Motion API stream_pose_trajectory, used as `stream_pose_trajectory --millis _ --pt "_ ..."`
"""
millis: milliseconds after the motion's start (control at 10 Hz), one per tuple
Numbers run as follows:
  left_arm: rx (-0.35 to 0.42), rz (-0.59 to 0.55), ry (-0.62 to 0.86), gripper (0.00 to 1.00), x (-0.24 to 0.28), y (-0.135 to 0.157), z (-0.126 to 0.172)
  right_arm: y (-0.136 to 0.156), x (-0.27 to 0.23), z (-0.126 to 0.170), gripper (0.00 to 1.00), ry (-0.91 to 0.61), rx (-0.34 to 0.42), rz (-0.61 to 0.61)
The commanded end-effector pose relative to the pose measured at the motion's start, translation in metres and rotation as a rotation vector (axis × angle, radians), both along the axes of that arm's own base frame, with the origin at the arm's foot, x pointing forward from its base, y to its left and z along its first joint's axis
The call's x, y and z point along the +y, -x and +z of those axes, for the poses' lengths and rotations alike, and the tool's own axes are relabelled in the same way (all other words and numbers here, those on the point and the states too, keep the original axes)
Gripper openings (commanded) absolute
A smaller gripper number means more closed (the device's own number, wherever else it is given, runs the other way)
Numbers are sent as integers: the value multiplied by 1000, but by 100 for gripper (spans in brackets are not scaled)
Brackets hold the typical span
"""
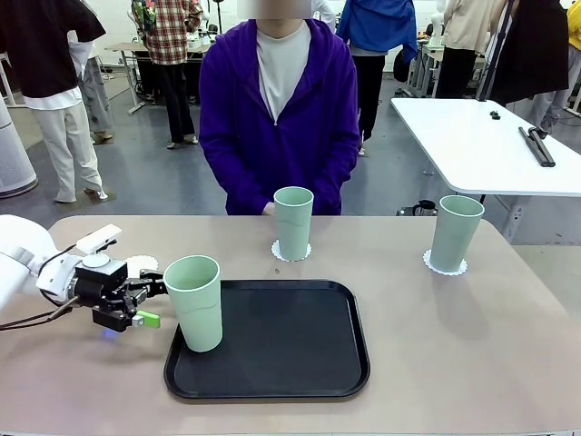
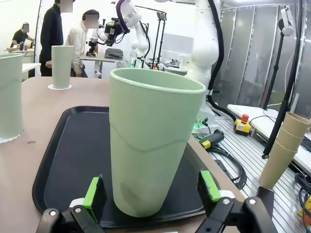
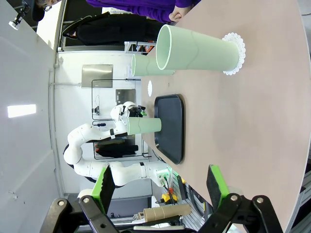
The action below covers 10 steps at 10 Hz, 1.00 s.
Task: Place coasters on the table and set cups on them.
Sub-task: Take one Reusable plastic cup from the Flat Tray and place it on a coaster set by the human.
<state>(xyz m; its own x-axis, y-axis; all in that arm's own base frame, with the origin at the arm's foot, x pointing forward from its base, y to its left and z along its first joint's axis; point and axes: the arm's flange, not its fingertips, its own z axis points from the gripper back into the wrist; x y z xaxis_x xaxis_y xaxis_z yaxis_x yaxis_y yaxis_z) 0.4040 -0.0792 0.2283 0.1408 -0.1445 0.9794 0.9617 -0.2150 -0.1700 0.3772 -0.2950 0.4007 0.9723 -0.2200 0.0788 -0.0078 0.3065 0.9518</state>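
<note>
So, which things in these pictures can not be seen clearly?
- Front view: the third coaster is partly hidden behind the left hand and its wrist.
- Front view: whether the open left hand's pads touch the cup on the tray; the cup covers the gaps.
- Front view: a tiny brown speck on the table, too small to identify.
- Right wrist view: the open right hand has its base cut off by the bottom edge.

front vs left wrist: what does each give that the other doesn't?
Front alone: the third coaster lying bare on the table behind the left gripper, and the person's purple jacket.

Left wrist alone: open green pads flanking the tray cup's base with gaps on both sides, plus stacked brown paper cups off the table.

Both: the cup on the black tray, and two cups on coasters farther off.
</note>
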Motion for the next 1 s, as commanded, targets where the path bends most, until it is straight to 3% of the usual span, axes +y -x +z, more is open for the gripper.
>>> stream_pose_trajectory --millis 0,900 --pt "7 13 -15 100 -15 -7 -3 0 0 1 100 6 -2 -4" --pt "23 -59 -47 100 -59 -6 -17 0 0 1 100 6 -2 -4"
